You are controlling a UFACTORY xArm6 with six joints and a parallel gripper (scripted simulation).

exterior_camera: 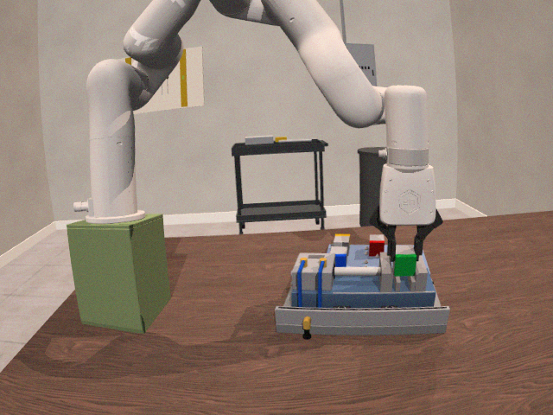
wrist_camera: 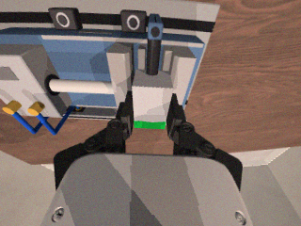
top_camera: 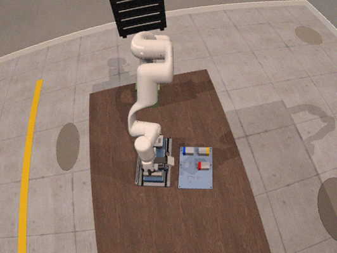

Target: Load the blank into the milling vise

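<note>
My gripper [exterior_camera: 404, 251] is shut on the blank with the green end [exterior_camera: 404, 264], gripping its long sides from above. The blank sits down between the two jaws of the vise [exterior_camera: 361, 285], its top a little above the jaw tops. The green end faces the exterior view. In the wrist view the gripper [wrist_camera: 150, 126] holds the grey blank [wrist_camera: 150, 96] between the moving jaw [wrist_camera: 119, 71] and the fixed jaw [wrist_camera: 184, 71]. The unpainted end points at the dark work stop rod [wrist_camera: 151, 52] and looks close to it. I cannot tell whether the blank rests on the low bars.
The infeed plate [top_camera: 195, 167] lies right of the vise [top_camera: 153, 170], carrying the blue-end [top_camera: 188, 150], yellow-end [top_camera: 203, 150] and red-end [top_camera: 203, 165] blanks. The hosed block [exterior_camera: 312, 273] stands at the vise's left end. The arm's green pedestal [exterior_camera: 117, 272] stands at the far left.
</note>
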